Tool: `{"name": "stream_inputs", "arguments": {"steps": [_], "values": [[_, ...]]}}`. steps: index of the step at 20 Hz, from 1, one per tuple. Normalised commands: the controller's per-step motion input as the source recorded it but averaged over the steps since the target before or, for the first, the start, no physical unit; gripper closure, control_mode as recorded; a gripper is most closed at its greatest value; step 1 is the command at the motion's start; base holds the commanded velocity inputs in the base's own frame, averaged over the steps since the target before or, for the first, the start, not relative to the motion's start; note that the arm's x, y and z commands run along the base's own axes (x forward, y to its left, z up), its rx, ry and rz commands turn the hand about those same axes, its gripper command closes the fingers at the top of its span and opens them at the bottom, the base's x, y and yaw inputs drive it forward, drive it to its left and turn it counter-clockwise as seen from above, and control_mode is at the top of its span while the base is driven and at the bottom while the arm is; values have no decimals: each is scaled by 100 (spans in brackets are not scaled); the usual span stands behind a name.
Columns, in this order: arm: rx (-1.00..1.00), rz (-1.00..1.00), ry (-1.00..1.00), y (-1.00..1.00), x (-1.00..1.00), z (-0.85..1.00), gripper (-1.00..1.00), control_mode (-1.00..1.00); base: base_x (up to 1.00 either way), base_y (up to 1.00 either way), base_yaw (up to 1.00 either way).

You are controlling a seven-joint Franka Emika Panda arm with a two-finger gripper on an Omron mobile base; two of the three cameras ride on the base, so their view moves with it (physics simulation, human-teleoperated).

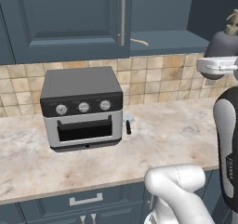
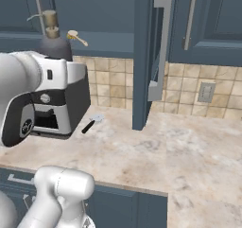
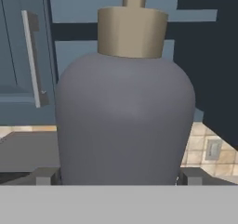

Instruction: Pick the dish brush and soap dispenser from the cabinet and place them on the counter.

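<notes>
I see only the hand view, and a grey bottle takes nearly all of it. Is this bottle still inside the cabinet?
Observer: In the left base view the soap dispenser is at the gripper, in front of the open cabinet, above the counter.
Operator: Where is the brush?
Observer: The dish brush lies on the cabinet shelf.
Operator: What stands on the counter below?
Observer: A toaster oven, to the left, with a small black-handled item beside it.

One soap dispenser point(image 3: 124, 121), one dish brush point(image 1: 139, 42), one toaster oven point(image 1: 82, 108).
</notes>
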Motion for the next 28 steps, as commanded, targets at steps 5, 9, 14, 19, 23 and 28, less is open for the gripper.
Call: {"name": "stream_inputs", "arguments": {"steps": [5,9,14,19,23,28], "values": [[0,0,-1,0,-34,-33,100,-100,0,0,0],[-1,0,-7,1,-28,-74,100,-100,0,0,0],[0,0,-10,0,-15,-80,100,-100,0,0,0],[0,0,-10,0,-2,-85,100,-100,0,0,0],[-1,0,-12,0,2,-81,100,-100,0,0,0],[-2,0,-6,2,29,-58,100,-100,0,0,0]]}}
